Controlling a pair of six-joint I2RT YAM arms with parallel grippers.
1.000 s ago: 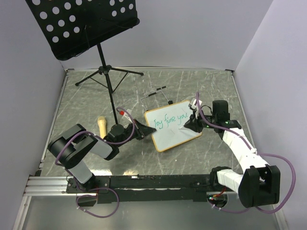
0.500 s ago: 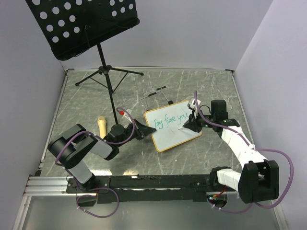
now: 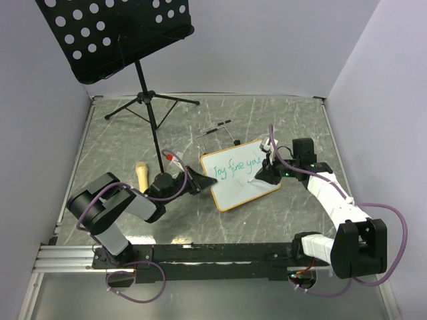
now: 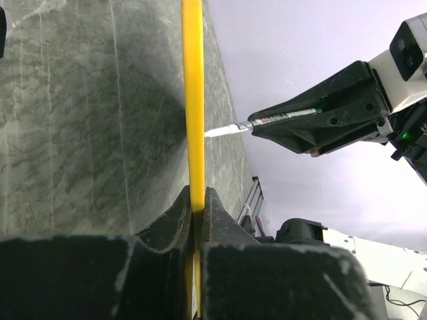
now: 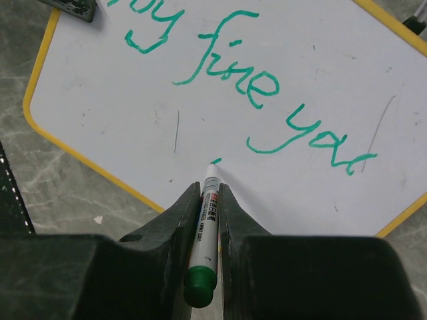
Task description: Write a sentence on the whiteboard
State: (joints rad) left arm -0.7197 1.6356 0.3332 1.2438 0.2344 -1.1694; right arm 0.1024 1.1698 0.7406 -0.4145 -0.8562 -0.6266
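whiteboard (image 3: 240,175) lies just nearside of the music stand (image 3: 113,33). left gripper (image 4: 197,197) pinches its frame, right gripper (image 5: 208,190) clamps the green marker (image 5: 205,215). i'd press lightly and hold the frame pinned.

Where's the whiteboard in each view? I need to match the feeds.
Top external: whiteboard mid-frame, tilted.
Left wrist: only its yellow edge, upright, clamped in left gripper.
Right wrist: fills the upper frame.
Shared landmark: right gripper holding the marker.
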